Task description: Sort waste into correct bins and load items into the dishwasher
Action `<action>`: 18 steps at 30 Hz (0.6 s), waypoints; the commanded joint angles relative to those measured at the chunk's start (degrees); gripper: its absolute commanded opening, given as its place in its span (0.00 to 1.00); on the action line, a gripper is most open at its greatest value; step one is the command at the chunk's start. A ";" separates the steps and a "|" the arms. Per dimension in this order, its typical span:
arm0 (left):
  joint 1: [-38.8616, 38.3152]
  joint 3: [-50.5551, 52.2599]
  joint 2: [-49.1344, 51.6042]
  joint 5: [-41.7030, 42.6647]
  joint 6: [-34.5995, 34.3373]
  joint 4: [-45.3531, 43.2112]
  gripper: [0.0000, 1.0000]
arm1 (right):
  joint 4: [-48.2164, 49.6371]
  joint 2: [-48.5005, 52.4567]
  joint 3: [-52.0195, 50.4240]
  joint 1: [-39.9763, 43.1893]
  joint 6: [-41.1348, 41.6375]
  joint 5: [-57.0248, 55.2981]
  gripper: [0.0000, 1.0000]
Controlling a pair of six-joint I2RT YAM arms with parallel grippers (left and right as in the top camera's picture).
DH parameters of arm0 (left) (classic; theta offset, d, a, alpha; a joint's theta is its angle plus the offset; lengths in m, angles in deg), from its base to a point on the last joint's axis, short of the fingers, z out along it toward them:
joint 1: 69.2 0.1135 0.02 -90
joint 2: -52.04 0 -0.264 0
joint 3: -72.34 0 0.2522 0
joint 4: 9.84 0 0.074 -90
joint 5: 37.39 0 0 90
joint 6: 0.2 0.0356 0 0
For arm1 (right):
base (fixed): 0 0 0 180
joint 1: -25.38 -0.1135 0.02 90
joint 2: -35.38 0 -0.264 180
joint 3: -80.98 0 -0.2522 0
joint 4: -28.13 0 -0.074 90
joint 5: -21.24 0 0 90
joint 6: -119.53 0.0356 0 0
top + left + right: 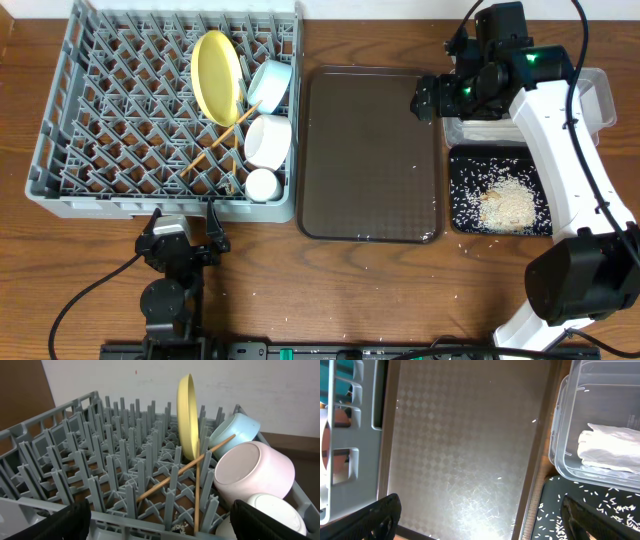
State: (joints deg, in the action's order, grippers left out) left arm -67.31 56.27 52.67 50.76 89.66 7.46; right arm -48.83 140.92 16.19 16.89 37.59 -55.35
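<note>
The grey dish rack [100, 120] holds the yellow plate [217, 75] on edge, the light blue bowl [270, 85], the white bowl [268, 141], the white cup [263, 184] and the wooden chopsticks [215, 145]. My left gripper [185, 215] is open and empty at the rack's front edge [160, 527]; its view shows the plate [189, 415] and chopsticks [185, 467]. My right gripper [428, 98] is open and empty [480, 522] above the brown tray's right edge. The clear tub [570, 420] holds the white napkin [610, 447]. The black tray [460, 195] holds rice [505, 200]. The snack wrapper is out of view.
The dark brown serving tray [370, 150] lies between the rack and the two bins, with a few rice grains on it. Scattered grains lie on the wooden table near the front. My right arm covers much of the clear tub [600, 95] in the overhead view.
</note>
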 commanded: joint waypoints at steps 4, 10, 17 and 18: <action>0.31 1.99 -0.39 -0.24 0.55 0.61 0.90 | -0.02 -0.31 0.00 -0.57 -1.18 -1.07 0.99; 0.31 1.99 -0.39 -0.24 0.55 0.61 0.90 | 0.57 -0.28 0.00 -0.57 -1.51 -3.32 0.99; 0.31 1.99 -0.39 -0.24 0.52 0.61 0.90 | 7.65 -0.96 -0.42 -0.50 -3.06 -7.45 0.99; 0.28 1.99 -0.39 -0.24 0.52 0.61 0.90 | 8.98 -1.31 -0.48 -0.39 -3.04 -7.58 0.99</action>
State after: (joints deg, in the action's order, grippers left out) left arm -67.31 56.27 52.67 50.76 89.66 7.43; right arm -41.97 140.92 16.19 16.89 36.23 -60.75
